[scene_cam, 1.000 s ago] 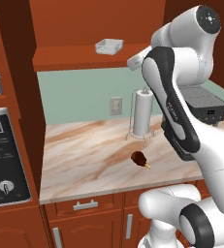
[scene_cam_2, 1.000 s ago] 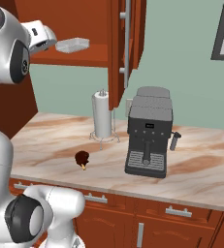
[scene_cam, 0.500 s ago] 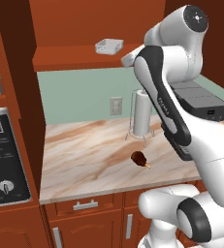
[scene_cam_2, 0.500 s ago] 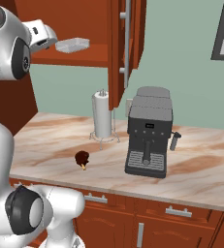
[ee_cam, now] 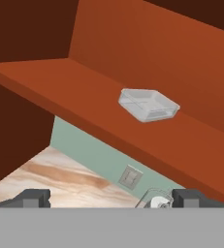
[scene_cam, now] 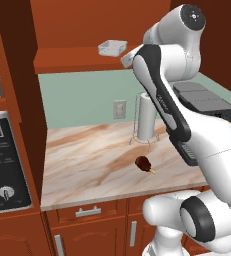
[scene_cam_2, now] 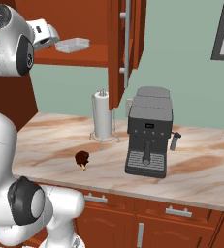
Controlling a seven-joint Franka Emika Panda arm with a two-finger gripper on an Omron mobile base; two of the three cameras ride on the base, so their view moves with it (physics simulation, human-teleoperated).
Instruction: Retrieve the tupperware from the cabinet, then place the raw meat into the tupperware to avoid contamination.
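the arm has swung upward in the last second, and the pincer (scene_cam_2: 53, 38) now points at the open cabinet (scene_cam_2: 111, 29), just beside the tupperware (scene_cam_2: 72, 45) but not touching it; in the earlier pictures from the left the elbow was further right and covered less of the paper towel roll (scene_cam: 147, 119), which now shows partly hidden there; the tupperware itself has not moved, it lies flat on the cabinet shelf (ee_cam: 84, 101), close to the front edge; the pincer is spread wide and holds nothing, and in the hand view its two dark tips stand far apart at the bottom, with the container ahead and a little above them.

i judge that the task is at its first step: the approach to the container is nearly done, the grasp is not yet made; the raw meat (scene_cam: 143, 162) waits on the table (scene_cam: 87, 165), apart from everything else, with its bone end toward the front edge.

the table is a marbled beige and brown top; a coffee machine (scene_cam_2: 149, 131) stands on it beside the towel roll; behind is a pale green wall with an outlet (scene_cam: 119, 108); at the left is an oven panel (scene_cam: 2, 160) with a knob; under the table are wooden drawers (scene_cam_2: 133, 208) with short handles.
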